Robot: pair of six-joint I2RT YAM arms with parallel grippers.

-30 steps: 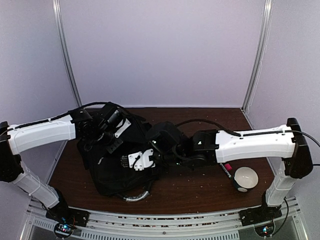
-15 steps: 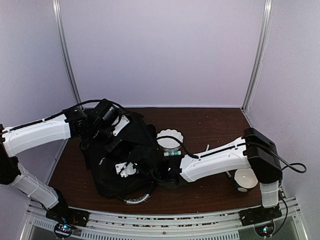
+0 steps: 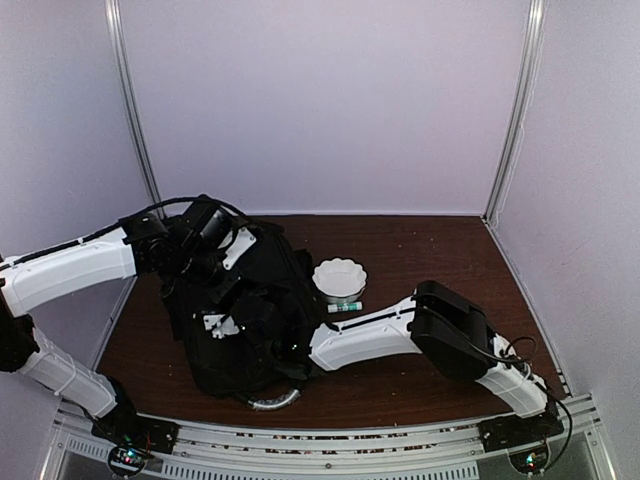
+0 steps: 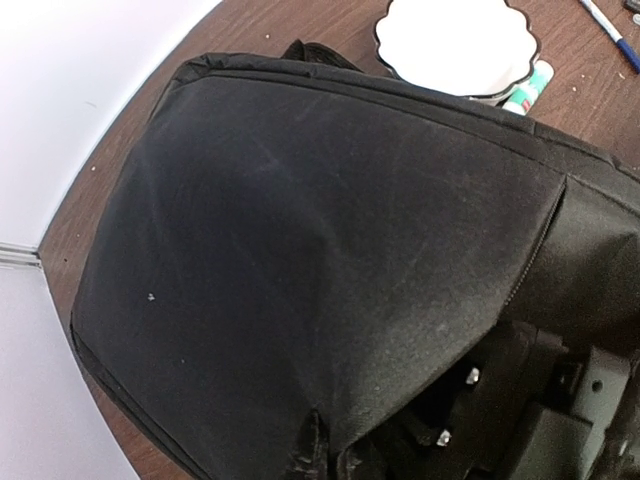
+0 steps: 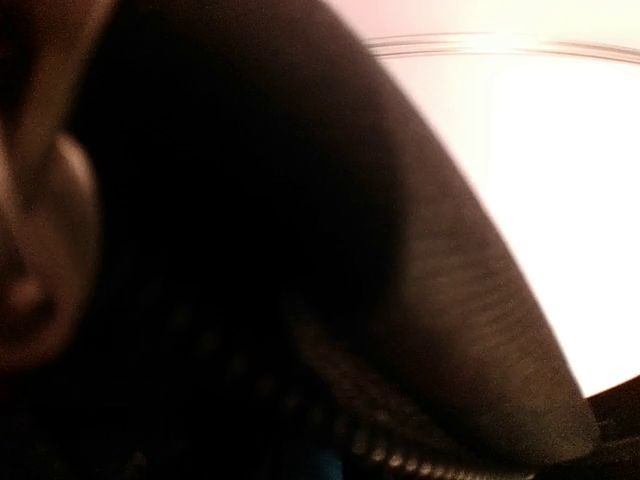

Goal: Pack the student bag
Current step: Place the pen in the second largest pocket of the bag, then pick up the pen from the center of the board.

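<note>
The student bag [image 3: 268, 288] lies on the left half of the brown table [image 3: 430, 250], a big black mound of soft fabric; its silvery-grey curved handle [image 3: 268, 402] pokes out at the near edge, close to the arm bases. The left arm reaches in from the left side, and the left gripper [image 3: 208, 272] sits at the far, upper part of the bag; its fingers are closed, and in the left wrist view the cloth bunches into a puckered fold right at the bottom edge, so they appear to pinch the bag's fabric. The right arm [image 3: 370, 335] stretches low across the table from the right, and the right gripper [image 3: 226, 323] is buried among the black folds at the bag's middle (only a small white part of it shows from above); the right wrist view is dark and blurred, filled with fabric, so I cannot tell how its fingers stand or whether they hold anything. Just beyond the right arm, beside the bag's right flank, stands a white scalloped bowl [image 3: 340, 278]; a small green-and-white tube [image 3: 345, 307] lies just at its near side; a blue pen [image 4: 610, 22] lies farther off on the wood.
</note>
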